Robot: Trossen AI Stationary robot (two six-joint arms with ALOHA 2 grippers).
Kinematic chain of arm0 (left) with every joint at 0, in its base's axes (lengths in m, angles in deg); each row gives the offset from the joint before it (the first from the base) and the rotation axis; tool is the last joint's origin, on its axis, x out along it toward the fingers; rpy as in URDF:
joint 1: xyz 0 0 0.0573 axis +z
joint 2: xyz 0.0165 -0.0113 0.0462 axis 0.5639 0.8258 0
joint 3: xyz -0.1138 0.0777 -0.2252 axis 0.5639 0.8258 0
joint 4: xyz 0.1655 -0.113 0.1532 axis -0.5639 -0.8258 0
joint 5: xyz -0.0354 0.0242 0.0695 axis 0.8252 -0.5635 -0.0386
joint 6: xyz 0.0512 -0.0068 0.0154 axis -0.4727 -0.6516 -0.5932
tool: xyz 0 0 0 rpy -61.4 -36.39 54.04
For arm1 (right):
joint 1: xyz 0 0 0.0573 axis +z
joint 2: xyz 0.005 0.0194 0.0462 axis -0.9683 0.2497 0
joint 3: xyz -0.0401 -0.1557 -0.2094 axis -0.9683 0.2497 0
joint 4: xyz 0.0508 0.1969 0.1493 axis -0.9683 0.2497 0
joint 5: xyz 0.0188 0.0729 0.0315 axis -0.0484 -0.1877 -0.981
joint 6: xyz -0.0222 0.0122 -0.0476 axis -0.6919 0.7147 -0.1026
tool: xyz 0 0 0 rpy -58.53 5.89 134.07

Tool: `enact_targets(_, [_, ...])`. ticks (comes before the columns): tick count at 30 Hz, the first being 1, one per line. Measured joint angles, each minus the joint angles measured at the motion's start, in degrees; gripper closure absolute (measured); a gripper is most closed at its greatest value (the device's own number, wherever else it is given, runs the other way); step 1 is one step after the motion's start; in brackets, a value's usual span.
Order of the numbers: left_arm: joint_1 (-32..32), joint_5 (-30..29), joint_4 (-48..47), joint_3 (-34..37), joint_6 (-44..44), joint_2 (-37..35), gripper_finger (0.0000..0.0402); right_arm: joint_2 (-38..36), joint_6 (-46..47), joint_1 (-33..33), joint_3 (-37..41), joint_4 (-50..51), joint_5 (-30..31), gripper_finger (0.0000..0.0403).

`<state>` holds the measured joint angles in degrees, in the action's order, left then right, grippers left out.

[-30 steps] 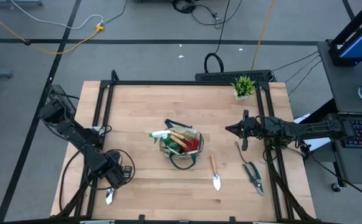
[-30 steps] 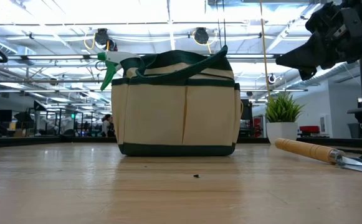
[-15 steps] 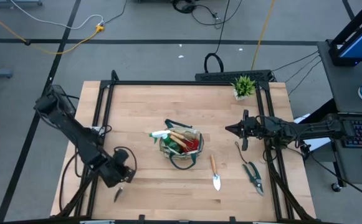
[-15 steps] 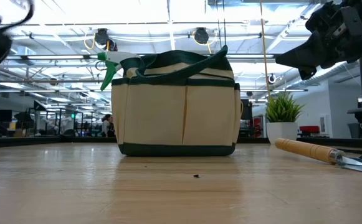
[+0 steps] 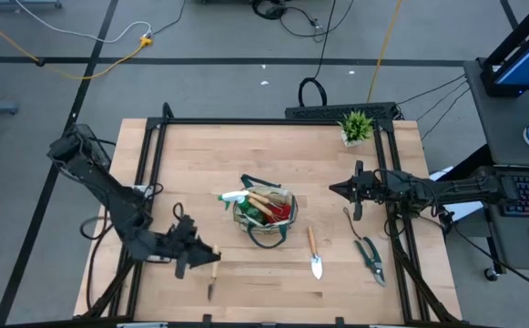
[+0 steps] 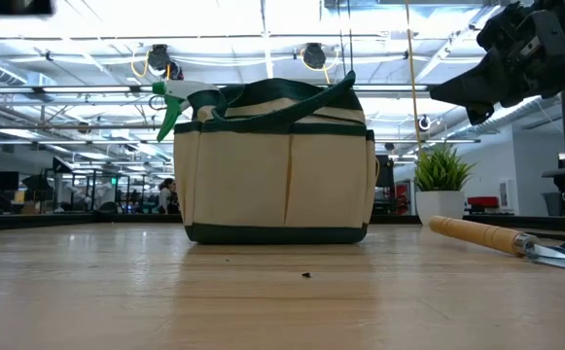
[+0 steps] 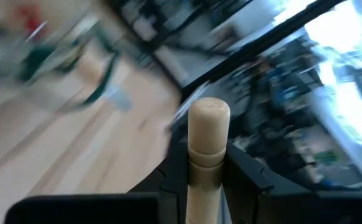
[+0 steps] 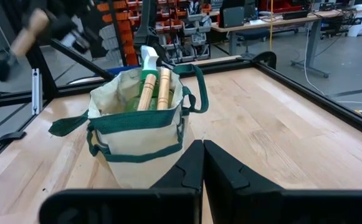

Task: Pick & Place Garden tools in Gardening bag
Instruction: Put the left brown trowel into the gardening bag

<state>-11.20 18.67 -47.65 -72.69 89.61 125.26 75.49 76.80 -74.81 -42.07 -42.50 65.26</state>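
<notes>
Wooden table [image 5: 200, 155], your left gripper [image 5: 211, 260] pinching a trowel [image 5: 212, 276] near the front edge, right gripper [image 5: 337, 189] pressed together beside the gardening bag [image 5: 265, 211].

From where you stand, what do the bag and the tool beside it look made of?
The bag looks like tan woven fabric with green trim: soft, matte, visibly sagging. The trowel seems to have a pale, smooth wooden handle and a shiny metal blade.

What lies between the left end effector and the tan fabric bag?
Bare wooden tabletop, per the high view, separates the left end effector, gripping a wooden-handled tool, from the tan fabric bag.
</notes>
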Motion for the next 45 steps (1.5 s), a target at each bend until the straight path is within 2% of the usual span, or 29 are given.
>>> enact_targets(4, [1.39,-0.32,13.36,-0.02,-13.00,-0.01,0.0330,0.01,-0.01,0.01,0.00,-0.11,0.00,0.0403])
enact_targets(10, [3.77,0.70,28.28,-0.02,-26.51,-0.02,0.0330,0.02,-0.02,0.00,0.00,-0.20,0.00,0.0403])
enact_targets(14, [5.38,4.61,37.01,-0.02,-33.98,-0.02,0.0330,0.01,-0.02,0.00,0.00,-0.20,0.00,0.0403])
enact_targets(21, [7.64,15.62,49.90,-0.09,-50.54,-0.02,0.0330,0.00,-0.04,0.00,0.00,-0.19,-0.01,0.0403])
enact_targets(27, [8.69,24.36,55.07,-0.11,-62.02,-0.04,0.0330,0.02,-0.04,0.02,0.00,-0.17,-0.02,0.0403])
enact_targets(33, [8.93,31.58,57.35,-0.11,-68.73,-0.02,0.0330,0.00,-0.04,0.00,0.00,-0.16,-0.02,0.0403])
enact_targets(40, [8.93,43.99,58.33,-0.11,-77.29,-0.04,0.0330,0.01,-0.04,0.00,0.00,-0.15,-0.02,0.0403])
enact_targets(45, [8.93,45.20,58.44,-0.11,-78.94,-0.02,0.0330,0.01,-0.04,0.00,0.00,-0.13,-0.02,0.0403])
